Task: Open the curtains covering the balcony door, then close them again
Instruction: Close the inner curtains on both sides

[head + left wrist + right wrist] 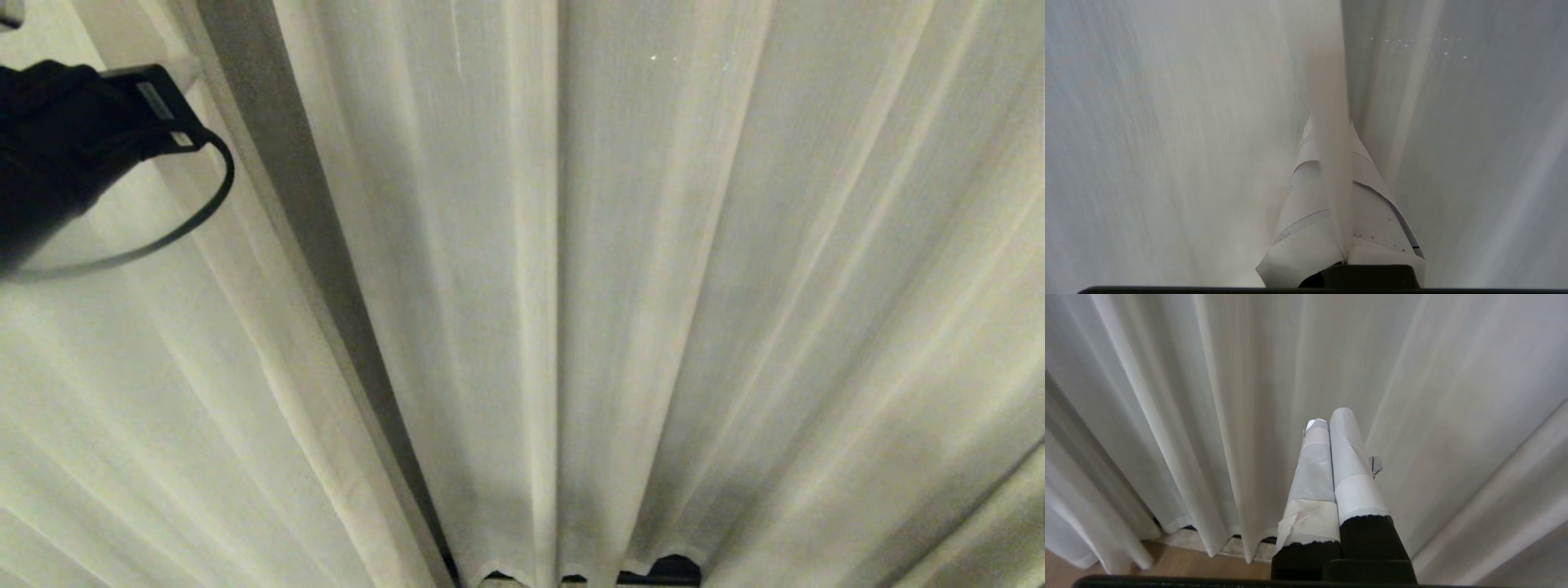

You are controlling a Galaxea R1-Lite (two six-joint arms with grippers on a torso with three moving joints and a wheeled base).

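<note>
At the far left of your head view, the left arm's dark wrist and its looped cable reach in toward the curtains (653, 286), though the left gripper (1329, 122) itself only just shows in that frame. Your left wrist view settles the grip: the two taped fingers (1306, 196) are pressed together with a single hemmed edge of cream fabric pinched flat between them, the cloth running straight up from the tips. So you have hold of one panel's edge there.

Moving right across the head view, a narrow dark gap separates the left-hand folds from the main spread of cloth, and at the foot of the middle pleats only a thin strip of the balcony door (665, 572) frame peeks out dark beneath the hem. The glass is otherwise hidden. From this, you cannot tell whether you are about to draw the panels apart or have just brought them together; what shows is a door fully covered and a panel edge in hand, so at least one pull looks to be in progress or pending.

The panels hang with their long axis vertical, pleats running from above down to the hem near the floor, fanning outward only because the head looks steeply down them.

At the right, the right gripper (1331, 416) sits idle, its taped fingers closed against each other on nothing, pointing at the pleats without visibly touching them.
</note>
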